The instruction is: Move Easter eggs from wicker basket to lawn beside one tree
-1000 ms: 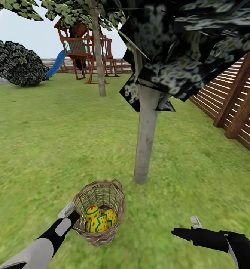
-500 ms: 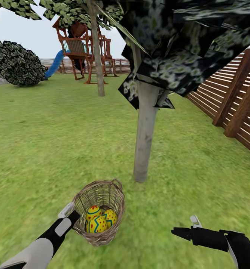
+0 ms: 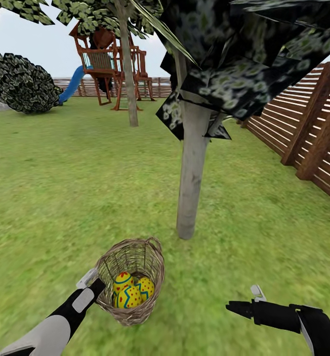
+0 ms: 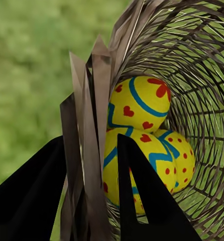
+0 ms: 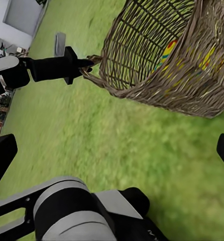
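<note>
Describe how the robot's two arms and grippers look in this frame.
The left arm has a pale grey shell running into a black wrist with a light grey panel. The left gripper has dark, tapered fingers. The right arm is black, and the right gripper is black too.

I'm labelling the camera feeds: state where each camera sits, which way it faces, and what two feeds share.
Head view: on the robot's head, facing forward and down over the lawn; tree, fence, both forearms, left gripper at the basket rim.
Left wrist view: near the left gripper, looking into the basket at the eggs; dark fingers straddle the rim.
Right wrist view: on the right arm, facing the basket's outside; left arm visible.
Shared: basket and eggs.
</note>
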Motion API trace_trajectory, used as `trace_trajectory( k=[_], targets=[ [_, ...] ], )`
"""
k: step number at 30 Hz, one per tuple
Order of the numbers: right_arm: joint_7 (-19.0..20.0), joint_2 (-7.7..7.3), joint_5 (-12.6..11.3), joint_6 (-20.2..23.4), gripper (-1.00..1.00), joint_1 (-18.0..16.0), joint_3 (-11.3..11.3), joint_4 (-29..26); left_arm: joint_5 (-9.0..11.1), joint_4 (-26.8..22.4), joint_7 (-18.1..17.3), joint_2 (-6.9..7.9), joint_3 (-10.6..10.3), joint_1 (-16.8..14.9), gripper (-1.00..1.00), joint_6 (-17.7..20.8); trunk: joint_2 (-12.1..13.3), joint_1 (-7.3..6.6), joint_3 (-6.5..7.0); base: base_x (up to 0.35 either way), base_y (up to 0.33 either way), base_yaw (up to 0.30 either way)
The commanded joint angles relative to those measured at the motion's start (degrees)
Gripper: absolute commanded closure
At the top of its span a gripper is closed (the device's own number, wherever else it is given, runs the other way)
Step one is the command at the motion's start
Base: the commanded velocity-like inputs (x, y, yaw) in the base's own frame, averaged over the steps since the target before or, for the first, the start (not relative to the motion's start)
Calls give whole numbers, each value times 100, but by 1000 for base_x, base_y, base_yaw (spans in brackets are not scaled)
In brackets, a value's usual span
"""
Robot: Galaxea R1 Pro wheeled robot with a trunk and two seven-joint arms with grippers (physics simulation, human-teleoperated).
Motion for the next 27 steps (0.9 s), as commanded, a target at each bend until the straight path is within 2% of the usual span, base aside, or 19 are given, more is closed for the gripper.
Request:
trace_trajectory(
  k=[1,27],
  targets=[
    [44,6,60,60,-100,-5,-31,-6,47,-19,21,0,1,-1,100,29,-44,22,-23,0,0,0],
    [44,1,51,60,-100,-3,-31,-6,47,-11,-76,0,1,-1,100,29,-1087,593,-490,0,0,0]
  ],
)
